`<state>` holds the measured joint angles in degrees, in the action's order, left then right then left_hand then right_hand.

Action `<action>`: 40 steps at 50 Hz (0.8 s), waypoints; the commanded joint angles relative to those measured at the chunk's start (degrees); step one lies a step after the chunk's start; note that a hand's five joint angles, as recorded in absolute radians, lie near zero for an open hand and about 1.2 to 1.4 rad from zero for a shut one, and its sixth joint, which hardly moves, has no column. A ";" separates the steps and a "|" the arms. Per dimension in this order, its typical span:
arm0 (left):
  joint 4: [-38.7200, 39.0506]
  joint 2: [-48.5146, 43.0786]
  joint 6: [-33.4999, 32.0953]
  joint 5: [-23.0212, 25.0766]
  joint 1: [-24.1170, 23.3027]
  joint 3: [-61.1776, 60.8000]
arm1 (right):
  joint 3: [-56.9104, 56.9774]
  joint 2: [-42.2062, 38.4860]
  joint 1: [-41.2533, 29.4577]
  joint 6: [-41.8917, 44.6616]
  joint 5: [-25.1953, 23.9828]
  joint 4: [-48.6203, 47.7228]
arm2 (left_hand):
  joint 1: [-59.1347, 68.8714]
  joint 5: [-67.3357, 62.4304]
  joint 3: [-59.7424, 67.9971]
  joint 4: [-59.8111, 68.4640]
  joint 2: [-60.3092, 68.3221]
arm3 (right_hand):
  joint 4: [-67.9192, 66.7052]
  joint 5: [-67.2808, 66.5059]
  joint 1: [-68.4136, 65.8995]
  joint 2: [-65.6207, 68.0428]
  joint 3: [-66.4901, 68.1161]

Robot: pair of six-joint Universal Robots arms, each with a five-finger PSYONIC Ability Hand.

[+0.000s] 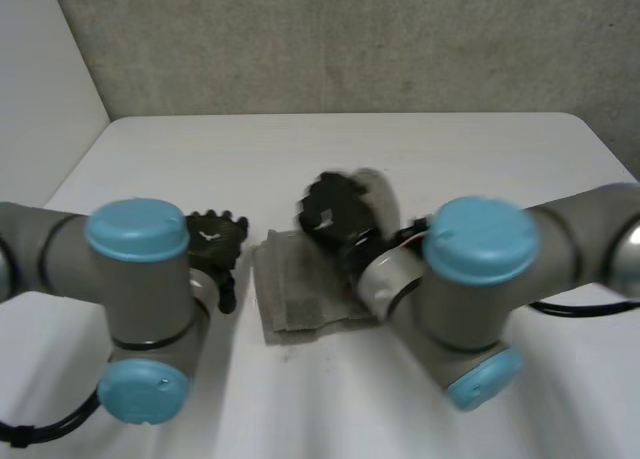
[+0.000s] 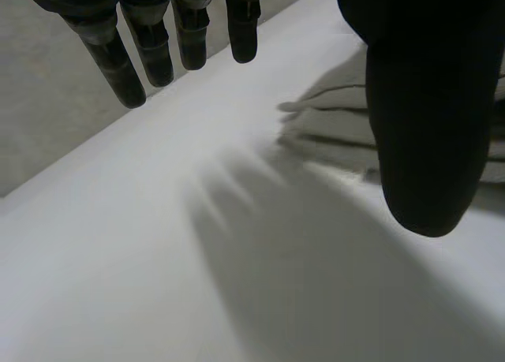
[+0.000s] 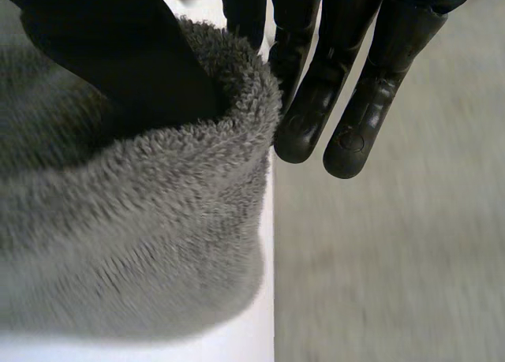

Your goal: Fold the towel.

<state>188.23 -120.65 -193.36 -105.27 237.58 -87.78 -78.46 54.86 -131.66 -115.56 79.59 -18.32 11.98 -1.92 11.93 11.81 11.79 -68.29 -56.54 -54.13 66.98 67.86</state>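
The towel (image 1: 300, 304) lies on the bench (image 1: 300, 149), partly under the right robot hand (image 3: 316, 110), which seems to pinch a raised fold between thumb and straight fingers. The left robot hand (image 2: 158, 39) hovers just beside it, thumb toward the towel, fingers straight and empty

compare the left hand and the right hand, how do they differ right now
The left hand holds nothing, its fingers straight over the table; the right hand pinches the towel's edge between thumb and fingers. The left hand sits beside the towel; the right hand is above it, with a fold raised. Both are black.
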 commanded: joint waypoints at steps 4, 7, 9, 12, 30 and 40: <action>0.04 9.21 0.09 0.86 9.92 -6.44 | 0.85 -8.45 -8.35 0.95 -12.62 3.55 | 0.58 -0.65 0.64 0.76 0.78 | -11.71 -13.46 -25.87 13.02 12.14; 0.04 10.69 0.09 3.48 11.67 -6.88 | 1.29 -8.37 -8.26 0.51 -13.50 4.17 | 0.58 -0.65 0.63 0.76 0.78 | -11.71 -13.46 -25.87 13.02 12.14; 0.04 11.23 0.18 5.25 12.29 -6.97 | 1.56 -7.49 -8.09 -0.54 -13.32 4.26 | 0.58 -0.65 0.64 0.76 0.78 | -2.52 -4.26 -16.68 3.83 2.95; 0.04 12.11 0.53 7.71 12.64 -6.53 | 1.56 -3.44 -7.73 -5.29 -11.04 4.26 | 0.58 -0.65 0.64 0.76 0.78 | 48.95 47.21 34.79 -47.64 -48.52; -1.80 10.71 10.89 8.06 2.63 5.59 | 3.04 9.75 10.89 -63.10 -7.16 21.38 | 4.45 -4.51 4.50 4.63 4.64 | 58.29 56.54 44.13 -56.98 -57.86; -11.02 2.28 18.27 8.15 -1.77 16.04 | 6.30 5.53 15.29 -74.10 -14.19 26.23 | 4.45 -4.52 4.50 4.63 4.65 | 58.29 56.54 44.13 -56.98 -57.86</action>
<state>182.89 -112.83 -179.78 -97.21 237.82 -78.10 -73.81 62.61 -118.36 -184.21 69.71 5.70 14.11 -4.17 14.07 14.09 14.09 -13.04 -3.27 -11.50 12.67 11.98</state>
